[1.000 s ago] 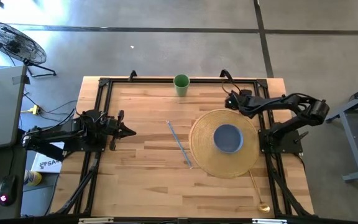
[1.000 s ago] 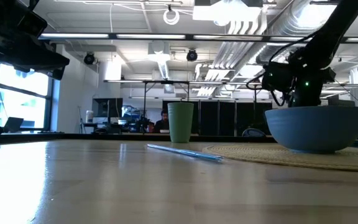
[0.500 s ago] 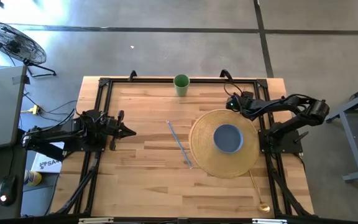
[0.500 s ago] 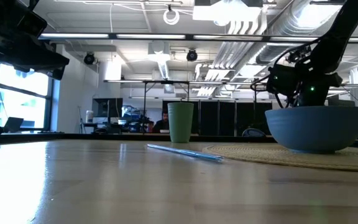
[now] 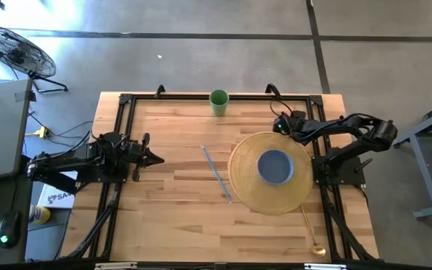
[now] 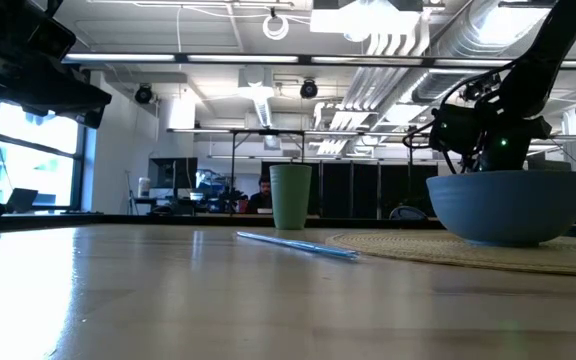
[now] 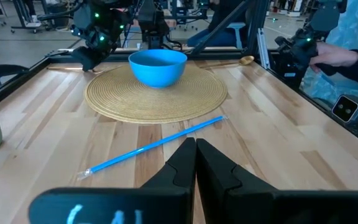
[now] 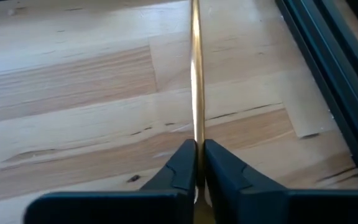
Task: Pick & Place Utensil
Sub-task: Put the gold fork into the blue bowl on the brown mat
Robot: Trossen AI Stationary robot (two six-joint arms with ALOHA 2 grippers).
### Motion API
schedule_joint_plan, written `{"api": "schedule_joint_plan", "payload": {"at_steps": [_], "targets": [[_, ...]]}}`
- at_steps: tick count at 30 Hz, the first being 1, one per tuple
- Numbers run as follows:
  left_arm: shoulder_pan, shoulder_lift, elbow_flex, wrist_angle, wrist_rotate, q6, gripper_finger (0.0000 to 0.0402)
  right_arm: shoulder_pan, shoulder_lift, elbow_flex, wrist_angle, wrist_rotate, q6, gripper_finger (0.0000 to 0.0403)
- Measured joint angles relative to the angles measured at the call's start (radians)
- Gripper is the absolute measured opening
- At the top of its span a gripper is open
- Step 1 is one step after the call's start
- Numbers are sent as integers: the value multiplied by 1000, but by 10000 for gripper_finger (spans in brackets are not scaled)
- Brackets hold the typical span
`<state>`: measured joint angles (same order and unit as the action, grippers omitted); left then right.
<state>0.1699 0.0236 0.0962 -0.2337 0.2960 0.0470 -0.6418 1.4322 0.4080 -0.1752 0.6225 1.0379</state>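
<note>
Right hand [image 8: 197, 144] now closed, pinching thin gold utensil [image 8: 195, 74] | woven mat [image 5: 242, 180], blue bowl [image 5: 274, 166] just beside | left hand [image 7: 196, 144] closed, empty

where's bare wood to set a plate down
Bare: the wide patch between the left tool and the blue straw; also the edge strip between straw end and gold spoon. Crowded: woven mat, bowl, right tool.

glossy gold metal utensil [image 8: 195, 93]; matt wood table [image 5: 171, 202]; woven mat [image 5: 246, 187]
</note>
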Motion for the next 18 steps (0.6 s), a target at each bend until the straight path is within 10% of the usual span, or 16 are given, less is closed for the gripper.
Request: {"api": "schedule_joint_plan", "payload": {"at_steps": [18], "targets": [[0,0,0,0,-3,0,10,35,0,10,-19,15,-78,9]]}}
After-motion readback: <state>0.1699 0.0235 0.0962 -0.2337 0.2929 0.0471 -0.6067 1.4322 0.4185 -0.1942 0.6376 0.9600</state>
